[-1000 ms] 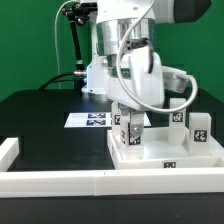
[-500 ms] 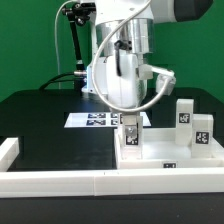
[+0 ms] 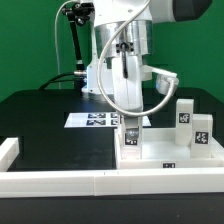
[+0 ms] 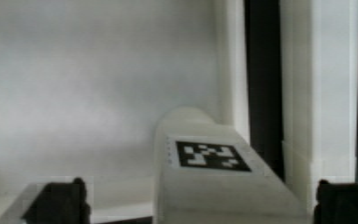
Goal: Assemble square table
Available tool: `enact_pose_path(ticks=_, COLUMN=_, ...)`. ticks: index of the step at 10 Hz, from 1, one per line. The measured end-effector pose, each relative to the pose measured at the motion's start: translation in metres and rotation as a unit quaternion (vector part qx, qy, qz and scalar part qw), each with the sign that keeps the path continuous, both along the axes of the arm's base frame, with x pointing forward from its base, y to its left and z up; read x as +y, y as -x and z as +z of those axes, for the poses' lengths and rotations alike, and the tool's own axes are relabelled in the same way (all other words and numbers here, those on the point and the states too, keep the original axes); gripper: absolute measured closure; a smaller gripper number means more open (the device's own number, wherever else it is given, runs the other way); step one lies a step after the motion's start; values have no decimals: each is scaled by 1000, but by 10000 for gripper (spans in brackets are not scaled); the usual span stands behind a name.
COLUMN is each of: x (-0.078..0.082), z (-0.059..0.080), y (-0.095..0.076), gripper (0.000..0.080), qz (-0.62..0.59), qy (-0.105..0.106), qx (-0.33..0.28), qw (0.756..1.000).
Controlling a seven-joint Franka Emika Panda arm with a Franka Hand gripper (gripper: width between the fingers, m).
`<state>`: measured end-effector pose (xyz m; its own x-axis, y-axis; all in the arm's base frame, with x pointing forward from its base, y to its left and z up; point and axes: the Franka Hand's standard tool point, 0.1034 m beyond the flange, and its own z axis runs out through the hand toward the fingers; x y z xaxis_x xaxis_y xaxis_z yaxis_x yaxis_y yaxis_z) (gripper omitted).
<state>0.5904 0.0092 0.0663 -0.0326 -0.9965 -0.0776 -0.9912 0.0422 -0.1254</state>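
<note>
Square table slab [image 3: 165, 160] looks rigid, light plastic; 1 block leg [image 3: 131, 139] stands between the wide-open, empty gripper [image 3: 131, 126] jaws, best gripped on flat sides.

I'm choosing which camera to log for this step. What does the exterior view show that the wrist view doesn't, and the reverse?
Only the exterior view shows the arm, the marker board and two legs standing on the table top. Only the wrist view shows the tag on one leg's side face close up. Both show that leg between the open claw's fingers.
</note>
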Motion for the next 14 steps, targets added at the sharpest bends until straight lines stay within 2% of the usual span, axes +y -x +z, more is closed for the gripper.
enact_pose_path(ticks=3, x=4, z=-1, y=1, gripper=150, qz=147, qy=17, qx=-6, qw=989)
enact_pose_path(ticks=5, x=5, z=-1, y=1, gripper=150, qz=204, qy=24, qx=-10, qw=979)
enact_pose_path(ticks=8, x=4, z=-1, y=1, gripper=150, qz=327, qy=40, qx=-20, qw=944)
enact_pose_path(ticks=9, x=4, z=-1, y=1, gripper=150, qz=341, qy=42, qx=-21, qw=939)
enact_pose_path(ticks=13, x=3, z=-1, y=1, gripper=150, qz=463, qy=64, qx=-31, qw=884)
enact_pose_path(ticks=14, x=2, z=-2, y=1, gripper=150, qz=464, qy=64, qx=-31, qw=883)
